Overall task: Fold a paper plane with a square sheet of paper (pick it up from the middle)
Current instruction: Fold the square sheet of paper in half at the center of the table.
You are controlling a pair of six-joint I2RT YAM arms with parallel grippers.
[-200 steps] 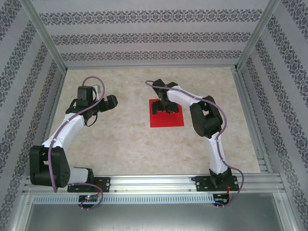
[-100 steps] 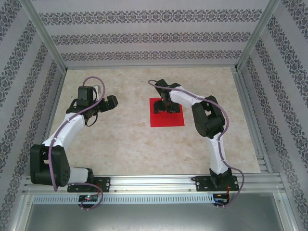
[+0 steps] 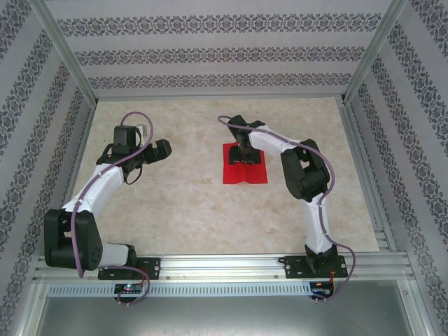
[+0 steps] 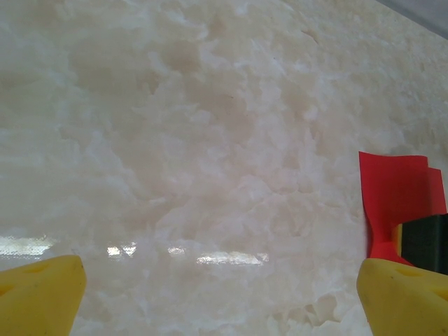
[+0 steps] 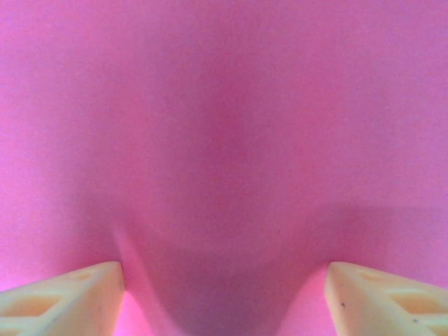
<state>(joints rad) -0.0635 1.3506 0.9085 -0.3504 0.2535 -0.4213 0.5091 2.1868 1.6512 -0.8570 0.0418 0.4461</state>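
Right wrist: sheet of paper point(image 5: 224, 140) bulges between the jaws

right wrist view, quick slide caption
Right gripper on the square sheet of paper, which bulges up between its parted fingers

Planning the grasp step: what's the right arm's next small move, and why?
Probably close the right gripper fully on the square sheet of paper: its jaws sit apart on the sheet's middle, and the paper bulges up between them, ready to pinch.
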